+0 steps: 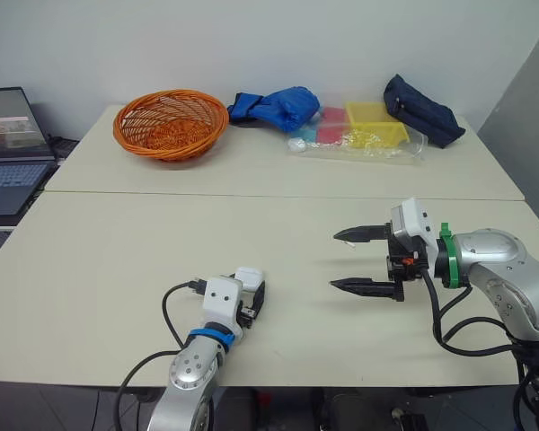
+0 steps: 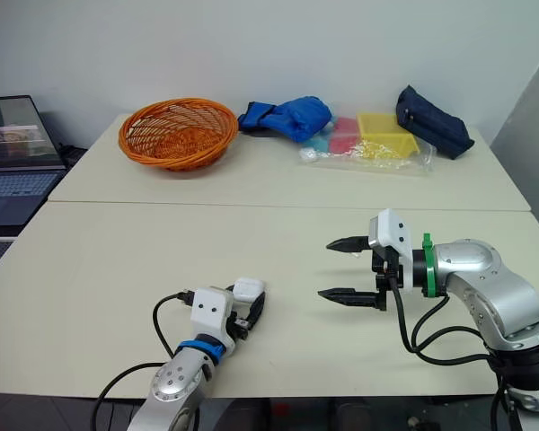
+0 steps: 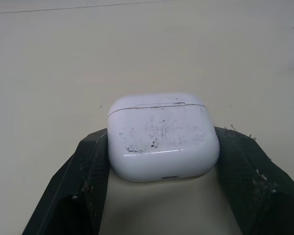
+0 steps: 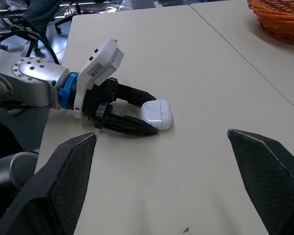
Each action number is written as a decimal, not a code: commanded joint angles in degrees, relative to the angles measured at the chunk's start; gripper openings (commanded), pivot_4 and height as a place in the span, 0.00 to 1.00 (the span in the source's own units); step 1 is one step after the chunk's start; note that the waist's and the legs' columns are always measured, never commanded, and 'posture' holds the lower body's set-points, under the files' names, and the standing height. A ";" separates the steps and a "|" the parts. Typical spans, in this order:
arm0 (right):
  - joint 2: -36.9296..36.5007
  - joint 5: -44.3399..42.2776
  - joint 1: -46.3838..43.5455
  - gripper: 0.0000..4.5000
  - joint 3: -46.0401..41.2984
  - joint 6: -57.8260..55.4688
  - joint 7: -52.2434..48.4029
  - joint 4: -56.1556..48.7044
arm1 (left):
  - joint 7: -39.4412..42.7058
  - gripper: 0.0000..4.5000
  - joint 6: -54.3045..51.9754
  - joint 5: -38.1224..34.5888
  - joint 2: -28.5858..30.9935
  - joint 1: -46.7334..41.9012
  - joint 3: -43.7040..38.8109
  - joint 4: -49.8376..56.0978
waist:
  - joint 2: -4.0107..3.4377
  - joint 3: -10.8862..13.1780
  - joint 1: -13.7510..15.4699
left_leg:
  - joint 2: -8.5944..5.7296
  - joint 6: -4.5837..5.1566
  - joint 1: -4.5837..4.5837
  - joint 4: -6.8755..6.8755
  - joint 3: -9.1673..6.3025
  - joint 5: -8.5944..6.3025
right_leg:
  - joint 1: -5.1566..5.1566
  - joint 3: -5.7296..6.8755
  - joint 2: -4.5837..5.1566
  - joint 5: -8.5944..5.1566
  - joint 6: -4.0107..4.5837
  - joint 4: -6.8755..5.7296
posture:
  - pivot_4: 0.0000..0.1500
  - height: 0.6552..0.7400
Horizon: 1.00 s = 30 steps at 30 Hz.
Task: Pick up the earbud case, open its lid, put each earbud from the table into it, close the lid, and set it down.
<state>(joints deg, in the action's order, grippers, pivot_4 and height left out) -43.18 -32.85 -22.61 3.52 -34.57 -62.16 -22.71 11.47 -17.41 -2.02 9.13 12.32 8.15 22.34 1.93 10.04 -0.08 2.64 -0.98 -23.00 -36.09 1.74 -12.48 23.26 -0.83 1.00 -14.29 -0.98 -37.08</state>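
Observation:
The white earbud case (image 3: 162,137) lies on the table near its front edge with the lid closed and dark specks on its top. My left gripper (image 1: 251,292) is shut on it, one black finger (image 3: 88,166) pressed to each side. To its right, my right gripper (image 1: 334,260) hovers well above the table, open with nothing between its fingers, tips pointing toward the case (image 4: 157,113). A small white object (image 1: 296,144) lies far back beside a clear bag; I cannot tell whether it is an earbud.
At the back stand an orange wicker basket (image 1: 171,123), a blue cloth bundle (image 1: 277,108), a clear bag (image 1: 359,136) with yellow and pink items, and a dark navy pouch (image 1: 422,109). A laptop (image 1: 9,148) sits off the table's left. A seam (image 1: 251,196) joins two tables.

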 commanded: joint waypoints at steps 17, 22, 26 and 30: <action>6.38 -6.51 -4.44 1.00 -5.08 -4.85 9.12 1.99 | 46.29 0.63 36.49 -7.13 29.13 -36.15 -7.43 -37.01 | 0.01 0.03 0.27 | 0.10 0.00 -0.21 0.00 0.17 0.00 | 0.18 0.05 -0.02 0.01 0.16 -0.02 | 1.00 1.00; 10.95 -10.53 -10.94 1.00 -6.44 -18.03 21.86 3.10 | 49.33 0.63 55.44 -3.91 24.73 -49.31 -3.71 -48.92 | 0.02 0.02 0.08 | 0.03 0.00 -0.59 0.00 0.26 0.00 | 0.48 0.05 0.00 0.37 -0.08 0.02 | 1.00 1.00; 14.23 -14.65 -15.95 1.00 -7.46 -27.51 28.12 3.69 | 49.21 0.63 68.27 -1.40 21.02 -58.15 -1.17 -56.60 | 0.02 0.02 0.16 | -0.05 -0.01 -1.27 -0.28 0.22 0.01 | 1.02 0.14 -0.19 0.46 -0.15 -0.18 | 1.00 1.00; 15.74 -14.51 -18.23 1.00 -6.56 -32.01 31.73 5.20 | 49.53 0.63 76.35 -1.21 18.95 -63.53 0.74 -62.48 | 0.01 0.01 -0.06 | -0.05 0.01 -1.34 -0.32 0.19 0.00 | 1.03 0.18 -0.22 0.46 -0.15 -0.15 | 1.00 1.00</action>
<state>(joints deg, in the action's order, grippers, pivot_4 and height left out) -28.13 -46.39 -39.67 -2.04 -65.28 -32.05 -17.41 60.86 55.77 -3.00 28.48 -50.29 8.60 -38.84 1.94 10.05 -0.14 2.59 -0.96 -24.33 -36.41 1.95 -12.47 24.29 -0.67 0.78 -13.84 -1.13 -37.23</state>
